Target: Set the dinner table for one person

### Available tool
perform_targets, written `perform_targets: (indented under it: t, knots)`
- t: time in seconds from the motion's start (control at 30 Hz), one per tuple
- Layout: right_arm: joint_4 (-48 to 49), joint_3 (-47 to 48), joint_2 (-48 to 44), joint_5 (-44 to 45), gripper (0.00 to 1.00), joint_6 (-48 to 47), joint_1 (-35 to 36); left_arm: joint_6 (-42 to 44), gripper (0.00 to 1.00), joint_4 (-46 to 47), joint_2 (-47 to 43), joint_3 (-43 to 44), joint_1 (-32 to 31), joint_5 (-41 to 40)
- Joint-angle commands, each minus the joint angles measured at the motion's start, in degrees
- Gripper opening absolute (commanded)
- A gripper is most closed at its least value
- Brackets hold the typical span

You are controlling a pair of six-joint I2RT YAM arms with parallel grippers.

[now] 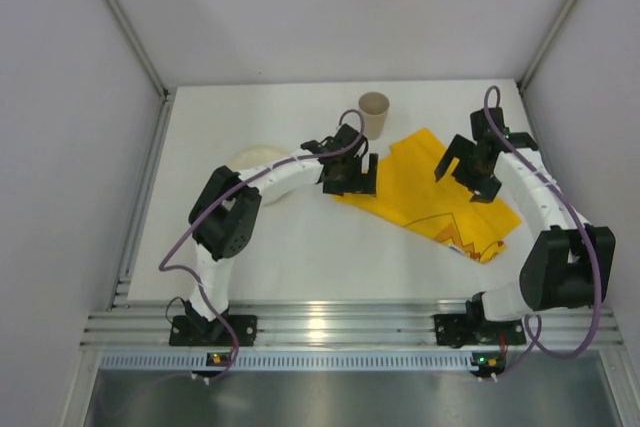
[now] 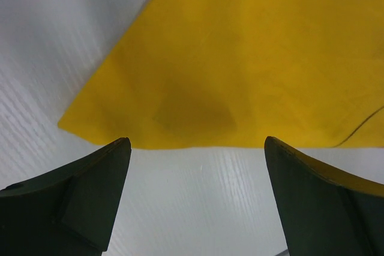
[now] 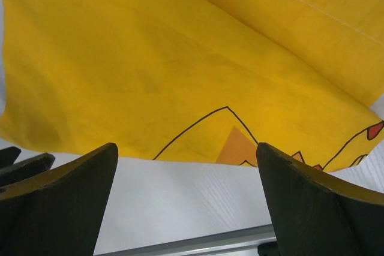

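Note:
A yellow printed cloth placemat (image 1: 435, 197) lies folded and skewed on the white dinner table (image 1: 300, 257), right of centre. My left gripper (image 1: 350, 175) is open and empty, low over the placemat's left corner (image 2: 240, 64); bare table shows between its fingers (image 2: 90, 196). My right gripper (image 1: 468, 172) is open and empty above the placemat's right part (image 3: 150, 70). A beige paper cup (image 1: 374, 114) stands upright behind the placemat. A cream bowl (image 1: 262, 165) sits left of it, partly hidden by my left arm.
Grey walls close the table on the left, back and right. An aluminium rail (image 1: 340, 327) runs along the near edge and also shows in the right wrist view (image 3: 198, 244).

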Motion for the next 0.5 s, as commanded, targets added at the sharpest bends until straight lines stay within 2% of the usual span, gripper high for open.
perform_targets:
  t: [0.0, 0.1, 0.23, 0.33, 0.47]
  knots:
    - [-1.0, 0.0, -4.3, 2.9, 1.0, -2.5, -1.2, -3.4, 0.98, -2.9, 3.6, 7.0, -0.2, -6.4]
    - [-1.1, 0.3, -4.4, 4.0, 1.0, -3.1, -1.6, -5.8, 0.98, -10.3, 3.3, 9.4, -0.2, -14.5]
    - [-0.5, 2.4, -2.0, 3.6, 1.0, -3.7, -1.7, -3.6, 0.98, -6.2, -1.6, 3.5, 0.0, -22.1]
    - [0.1, 5.2, 0.2, 2.9, 1.0, -3.8, -1.9, -2.2, 0.98, -7.3, -0.2, 4.1, 0.6, -22.5]
    - [0.8, 10.1, 5.5, 2.6, 1.0, -4.0, -2.0, -1.8, 0.97, -6.9, 5.0, 5.2, 0.8, -17.4]
